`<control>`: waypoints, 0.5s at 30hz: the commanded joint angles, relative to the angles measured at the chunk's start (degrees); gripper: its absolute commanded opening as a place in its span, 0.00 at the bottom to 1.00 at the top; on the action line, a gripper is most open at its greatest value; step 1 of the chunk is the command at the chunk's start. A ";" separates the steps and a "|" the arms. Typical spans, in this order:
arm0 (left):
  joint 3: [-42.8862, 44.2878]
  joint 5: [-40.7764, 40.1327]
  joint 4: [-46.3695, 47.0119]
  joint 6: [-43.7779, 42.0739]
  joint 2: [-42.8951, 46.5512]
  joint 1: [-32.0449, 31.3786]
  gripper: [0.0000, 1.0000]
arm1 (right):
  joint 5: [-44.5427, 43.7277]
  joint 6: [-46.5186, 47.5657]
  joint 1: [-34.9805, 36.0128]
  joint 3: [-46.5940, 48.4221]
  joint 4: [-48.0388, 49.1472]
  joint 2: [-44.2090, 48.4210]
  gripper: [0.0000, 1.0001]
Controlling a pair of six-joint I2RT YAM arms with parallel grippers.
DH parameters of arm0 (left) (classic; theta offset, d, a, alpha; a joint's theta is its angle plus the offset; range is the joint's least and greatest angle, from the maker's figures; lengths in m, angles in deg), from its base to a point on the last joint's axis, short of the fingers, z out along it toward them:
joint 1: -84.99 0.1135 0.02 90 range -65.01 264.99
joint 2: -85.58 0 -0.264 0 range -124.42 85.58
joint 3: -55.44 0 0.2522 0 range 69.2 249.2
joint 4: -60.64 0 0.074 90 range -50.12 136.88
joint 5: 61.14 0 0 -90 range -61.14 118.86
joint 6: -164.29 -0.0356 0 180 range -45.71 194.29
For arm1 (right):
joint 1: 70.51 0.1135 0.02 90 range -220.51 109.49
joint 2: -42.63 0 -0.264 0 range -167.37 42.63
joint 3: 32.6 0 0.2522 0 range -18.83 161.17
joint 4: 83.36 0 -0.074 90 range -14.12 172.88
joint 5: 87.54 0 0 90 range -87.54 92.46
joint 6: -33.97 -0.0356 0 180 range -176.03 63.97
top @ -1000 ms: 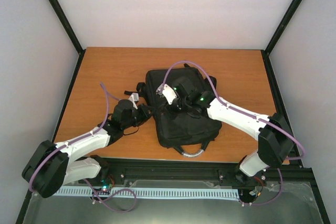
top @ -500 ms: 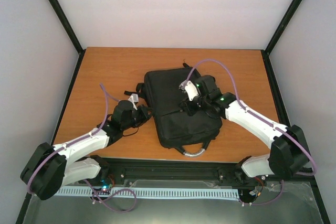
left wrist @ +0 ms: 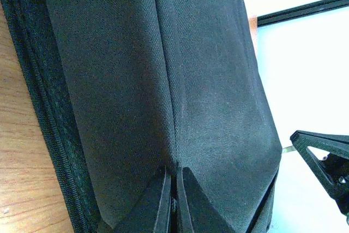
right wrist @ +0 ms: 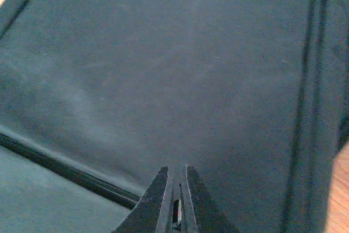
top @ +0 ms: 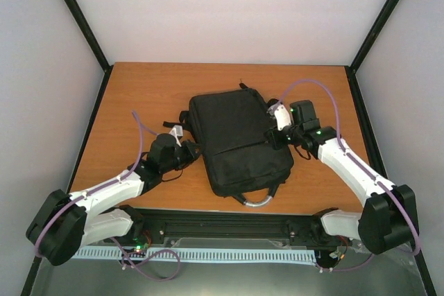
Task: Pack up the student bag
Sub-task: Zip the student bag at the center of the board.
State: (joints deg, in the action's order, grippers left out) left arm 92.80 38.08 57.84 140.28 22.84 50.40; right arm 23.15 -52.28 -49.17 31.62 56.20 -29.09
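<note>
The student bag [top: 236, 140] is big, black and made of cloth. It lies flat in the middle of the table [top: 139, 95], turned a little so its far end leans left. Its curved silvery handle [top: 255, 201] sticks out at the near end, and black straps [top: 182, 119] poke out on its far left side.

One student bag [top: 236, 136], two arms [top: 111, 188] [top: 354, 164], one table [top: 139, 95]

The left arm [top: 104, 188] is lying low, angled forward and inward, with the left end effector [top: 186, 155] [left wrist: 175, 177] showing its fingers pressed together. The right arm [top: 354, 168] is angling forward and inward, with the right end effector [top: 272, 136] [right wrist: 175, 177] likewise showing its fingers together.
</note>
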 commanded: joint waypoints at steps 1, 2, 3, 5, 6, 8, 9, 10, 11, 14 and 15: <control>0.05 -1.26 -0.92 -1.65 0.19 -0.22 0.01 | -1.18 2.84 -5.87 -1.50 1.64 2.27 0.03; 0.09 -1.22 -0.94 -1.73 0.05 -0.22 0.01 | -0.85 3.08 -6.96 -1.76 1.69 2.29 0.03; 0.13 -1.14 -0.90 -1.75 -0.21 -0.18 0.01 | -0.63 3.32 -8.01 -1.92 1.71 2.22 0.03; 0.20 -1.04 -0.72 -1.71 -0.55 -0.22 0.01 | -0.32 3.70 -10.25 -2.32 1.85 1.84 0.03; 0.22 -0.99 -0.68 -1.70 -0.73 -0.26 0.01 | -0.07 3.86 -11.19 -2.44 1.95 1.59 0.03; 0.39 -0.87 -0.51 -1.64 -1.03 -0.22 0.01 | 0.58 4.13 -12.72 -2.55 2.02 1.06 0.03; 0.44 -0.86 -0.50 -1.66 -1.13 -0.22 0.01 | 0.70 4.26 -13.30 -2.60 2.03 0.80 0.03; 0.48 -0.86 -0.55 -1.70 -1.08 -0.22 0.01 | 0.62 4.34 -13.79 -2.64 2.06 0.60 0.03; 0.49 -0.85 -0.54 -1.73 -1.09 -0.21 0.01 | 0.52 4.36 -14.24 -2.76 2.35 0.50 0.03; 0.49 -0.96 -0.82 -1.90 -1.02 -0.22 0.01 | 0.88 4.17 -15.42 -2.89 2.57 0.05 0.03; 0.53 -0.94 -0.99 -1.98 -1.11 -0.22 0.01 | 1.59 4.24 -15.78 -2.91 2.59 -0.18 0.03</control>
State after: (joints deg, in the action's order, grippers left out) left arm 92.80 38.36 57.69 140.00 21.96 50.18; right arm 27.32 -49.57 -62.06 29.00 55.70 -28.43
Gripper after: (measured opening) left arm 0.009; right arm 0.030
